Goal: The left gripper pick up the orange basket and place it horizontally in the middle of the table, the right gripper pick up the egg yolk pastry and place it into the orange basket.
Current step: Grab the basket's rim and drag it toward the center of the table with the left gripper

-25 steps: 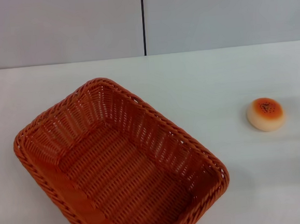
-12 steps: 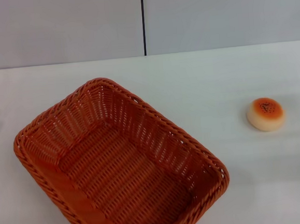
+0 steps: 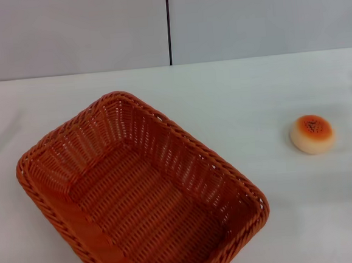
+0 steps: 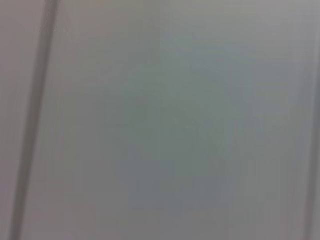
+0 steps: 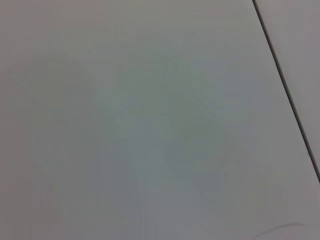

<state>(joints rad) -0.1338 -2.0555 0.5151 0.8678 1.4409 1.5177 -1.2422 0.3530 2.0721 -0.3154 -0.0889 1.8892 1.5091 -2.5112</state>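
The orange basket [image 3: 141,192] lies on the white table [image 3: 240,96] at the front left in the head view, turned diagonally, with nothing inside it. The egg yolk pastry [image 3: 311,133] sits alone on the table to the right of the basket, well apart from it. Neither the left gripper nor the right gripper shows in any view. Both wrist views hold only plain grey surface with a dark seam line.
A grey wall with a vertical dark seam [image 3: 168,25] runs along the table's far edge. Bare tabletop lies between the basket and the pastry and behind both.
The basket and the pastry have not moved. A faint shadow on the table at the far left has shifted upward and away.
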